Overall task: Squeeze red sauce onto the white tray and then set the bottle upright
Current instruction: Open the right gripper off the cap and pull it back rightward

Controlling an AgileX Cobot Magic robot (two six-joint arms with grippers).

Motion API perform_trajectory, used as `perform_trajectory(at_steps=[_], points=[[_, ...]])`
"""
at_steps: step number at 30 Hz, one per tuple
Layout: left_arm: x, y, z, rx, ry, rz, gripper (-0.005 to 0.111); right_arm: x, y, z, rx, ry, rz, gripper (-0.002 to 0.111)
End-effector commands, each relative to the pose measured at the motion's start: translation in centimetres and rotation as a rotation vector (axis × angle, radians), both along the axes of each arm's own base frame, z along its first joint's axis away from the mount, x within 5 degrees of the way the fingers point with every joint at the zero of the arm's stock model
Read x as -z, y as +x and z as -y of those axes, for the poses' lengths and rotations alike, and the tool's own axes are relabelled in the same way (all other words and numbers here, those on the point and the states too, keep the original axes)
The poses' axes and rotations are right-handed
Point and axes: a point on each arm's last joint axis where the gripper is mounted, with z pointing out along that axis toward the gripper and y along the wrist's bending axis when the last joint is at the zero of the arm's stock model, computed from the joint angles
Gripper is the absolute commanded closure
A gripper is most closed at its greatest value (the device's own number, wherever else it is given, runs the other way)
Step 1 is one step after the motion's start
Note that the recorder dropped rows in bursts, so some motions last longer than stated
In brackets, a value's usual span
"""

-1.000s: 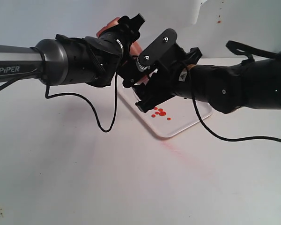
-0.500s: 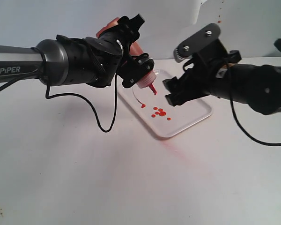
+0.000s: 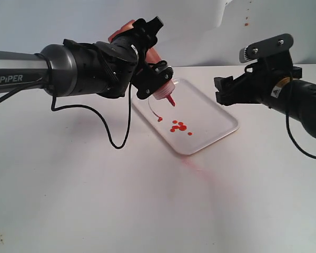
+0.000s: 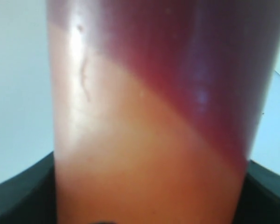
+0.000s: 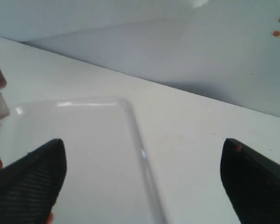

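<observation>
The left end effector grasps the bottle, tilted nozzle-down over the left end of the tray. Drops of sauce lie on the tray near the nozzle. The right end effector hangs released, jaws spread, above the table beside the tray's right edge.

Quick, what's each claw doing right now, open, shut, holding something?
Left claw: closed on the bottle, tilted over the white tray.
Right claw: open, empty.
</observation>
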Motion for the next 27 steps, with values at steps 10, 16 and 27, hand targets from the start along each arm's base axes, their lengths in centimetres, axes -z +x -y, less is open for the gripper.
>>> perform_trajectory(at_steps=[10, 16, 27], points=[[-1.6, -0.1, 0.1, 0.016, 0.027, 0.041, 0.107, 1.0, 4.0, -0.4, -0.573, 0.261, -0.203, 0.027], [-1.6, -0.1, 0.1, 0.023, 0.029, 0.039, 0.107, -0.4, 6.5, -0.8, -0.609, 0.296, -0.151, 0.027], [-1.6, -0.2, 0.2, 0.034, 0.055, 0.039, 0.107, -0.1, 6.8, -3.0, -0.661, 0.159, -0.064, 0.029]])
